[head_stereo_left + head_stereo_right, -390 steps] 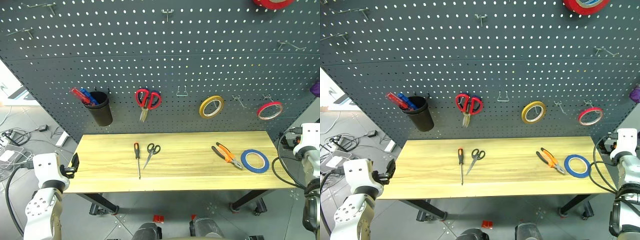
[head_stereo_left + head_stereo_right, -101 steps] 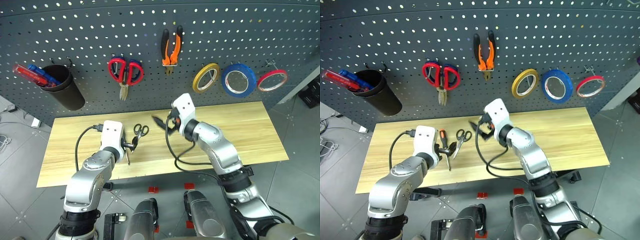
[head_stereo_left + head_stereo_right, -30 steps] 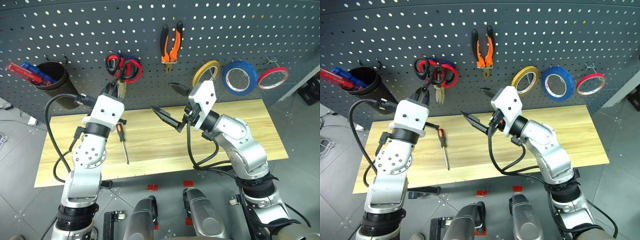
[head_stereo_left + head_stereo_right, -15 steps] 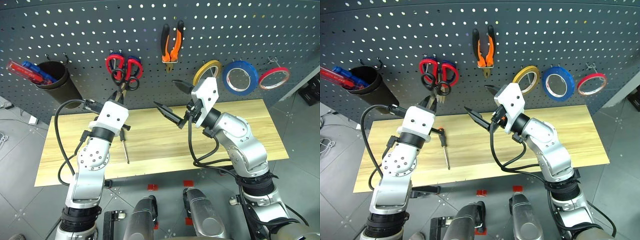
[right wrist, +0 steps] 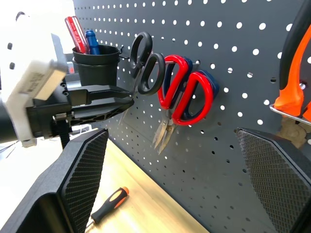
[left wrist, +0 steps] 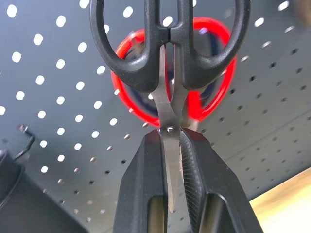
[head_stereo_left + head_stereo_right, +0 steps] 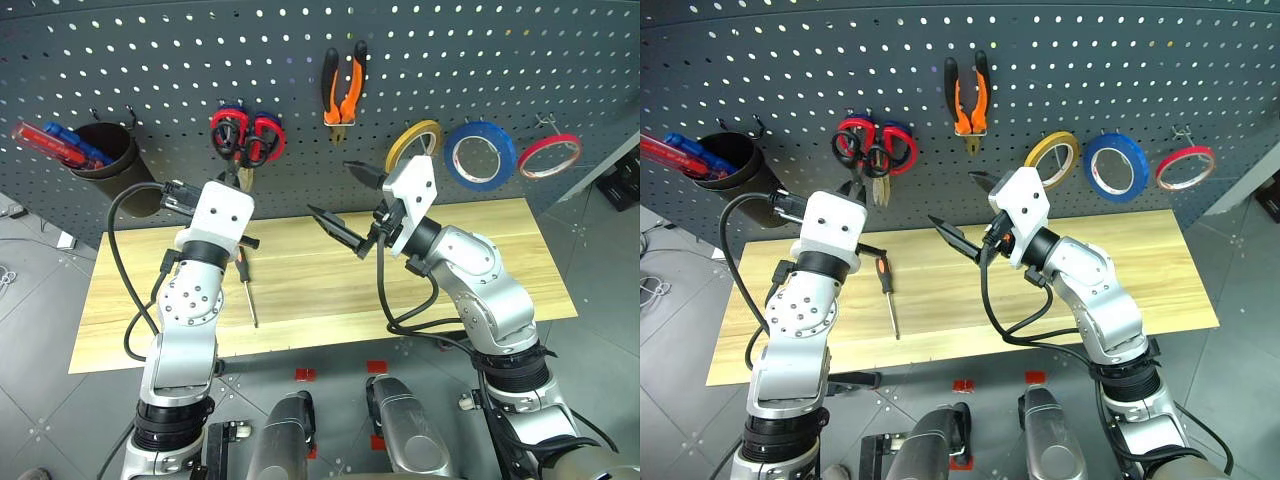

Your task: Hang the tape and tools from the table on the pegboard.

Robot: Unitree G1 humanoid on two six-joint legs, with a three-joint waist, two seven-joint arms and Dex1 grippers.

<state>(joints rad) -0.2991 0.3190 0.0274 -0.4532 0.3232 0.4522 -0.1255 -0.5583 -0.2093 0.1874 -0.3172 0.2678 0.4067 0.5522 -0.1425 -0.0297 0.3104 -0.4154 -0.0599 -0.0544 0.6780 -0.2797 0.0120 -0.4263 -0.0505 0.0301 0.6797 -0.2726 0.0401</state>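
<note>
Pinching black scissors [image 6: 167, 58], left tool [image 6: 170, 145] clamped

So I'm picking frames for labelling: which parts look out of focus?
Left wrist view: black scissors sharp, red scissors behind them soft. Right wrist view: left gripper and screwdriver crisp. Eye views: sharp throughout.

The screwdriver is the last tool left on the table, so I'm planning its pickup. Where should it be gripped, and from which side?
Grip the screwdriver by its thick orange-and-black handle, the end nearer the pegboard. It lies flat on the table with clear wood on both sides, so coming down from above, fingers straddling the handle, looks best. The thin shaft offers little to hold.
</note>
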